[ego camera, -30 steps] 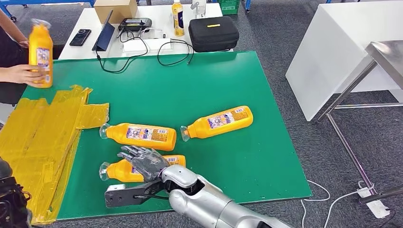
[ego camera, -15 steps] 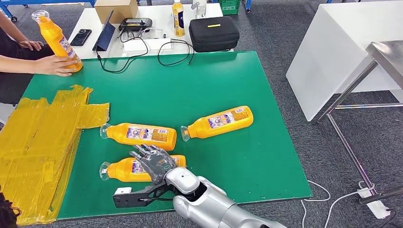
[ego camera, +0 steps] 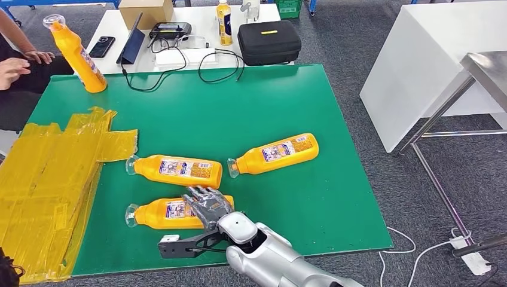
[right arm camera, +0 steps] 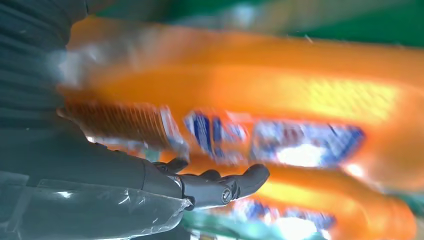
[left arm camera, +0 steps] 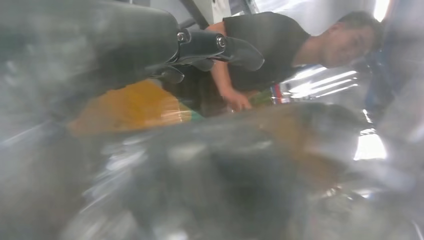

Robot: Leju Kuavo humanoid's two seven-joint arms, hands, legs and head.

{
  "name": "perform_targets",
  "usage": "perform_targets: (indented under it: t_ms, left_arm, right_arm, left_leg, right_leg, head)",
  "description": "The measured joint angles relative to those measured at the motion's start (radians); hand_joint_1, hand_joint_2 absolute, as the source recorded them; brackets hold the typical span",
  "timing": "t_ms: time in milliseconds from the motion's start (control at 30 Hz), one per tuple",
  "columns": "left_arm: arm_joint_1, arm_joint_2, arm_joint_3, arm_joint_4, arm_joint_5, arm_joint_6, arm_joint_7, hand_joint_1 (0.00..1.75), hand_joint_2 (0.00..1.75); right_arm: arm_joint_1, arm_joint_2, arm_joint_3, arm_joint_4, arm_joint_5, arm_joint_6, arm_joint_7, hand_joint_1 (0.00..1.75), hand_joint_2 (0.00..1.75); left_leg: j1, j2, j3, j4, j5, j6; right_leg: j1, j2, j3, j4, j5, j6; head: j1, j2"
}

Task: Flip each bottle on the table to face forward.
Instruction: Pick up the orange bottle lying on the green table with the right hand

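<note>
You see grey carpet floor (ego camera: 359, 48), a white table (ego camera: 197, 57) behind the green one, a white cabinet (ego camera: 418, 66) to your right, a steel table (ego camera: 487, 72), white cables (ego camera: 418, 254) on the floor.

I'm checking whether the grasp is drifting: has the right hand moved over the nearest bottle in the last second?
Yes. The right hand has slid along the nearest bottle, away from its cap toward its base; the bottle itself has stayed put on the green table.
</note>
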State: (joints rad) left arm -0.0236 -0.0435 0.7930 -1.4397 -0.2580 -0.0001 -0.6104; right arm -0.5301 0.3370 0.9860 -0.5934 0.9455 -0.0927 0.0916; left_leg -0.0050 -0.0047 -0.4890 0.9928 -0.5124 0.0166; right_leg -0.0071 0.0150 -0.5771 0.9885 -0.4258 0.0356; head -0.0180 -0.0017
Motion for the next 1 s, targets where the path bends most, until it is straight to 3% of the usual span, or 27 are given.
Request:
perform_targets:
  t_ms: [367,400,500,533,1000]
  left_arm:
    - [0.0,0.0,0.003,0.0,-0.001,-0.009,0.011,0.0,0.0]
    - [-0.001,0.0,0.003,0.0,-0.001,-0.009,0.013,0.0,0.0]
    - [-0.004,0.0,0.003,0.001,-0.001,-0.009,0.018,0.0,0.0]
    - [-0.006,0.0,0.003,0.003,-0.001,-0.009,0.019,0.0,0.0]
    - [-0.039,0.0,-0.002,0.037,0.02,-0.024,0.035,0.0,0.0]
  right_arm:
    - [-0.03,0.016,0.001,0.053,0.035,0.095,0.047,0.0,1.75]
    - [-0.035,0.019,0.001,0.062,0.038,0.107,0.05,0.34,1.75]
    - [-0.046,0.024,0.003,0.082,0.042,0.138,0.05,1.65,1.75]
    - [-0.05,0.025,0.004,0.087,0.041,0.15,0.047,1.75,1.75]
    - [-0.076,0.025,-0.005,0.105,-0.058,0.191,-0.034,1.75,1.75]
  left_leg:
    - [0.0,0.0,0.001,0.0,0.0,0.0]
    - [0.0,0.0,0.002,0.0,0.0,0.0]
    - [0.0,0.0,0.003,0.0,0.0,0.0]
    - [0.0,0.0,0.004,0.0,0.0,0.0]
    - [0.0,0.001,0.008,0.0,0.0,0.0]
  right_leg:
    - [0.0,0.0,0.001,0.0,0.0,0.0]
    - [0.0,0.0,0.001,0.0,0.0,0.0]
    - [0.0,0.0,0.002,0.0,0.0,0.0]
    - [0.0,0.0,0.003,0.0,0.0,0.0]
    - [0.0,0.001,0.006,0.0,0.0,0.0]
  head:
    - [0.0,0.0]
    - [0.0,0.0]
    - [0.0,0.0]
    - [0.0,0.0]
    - [0.0,0.0]
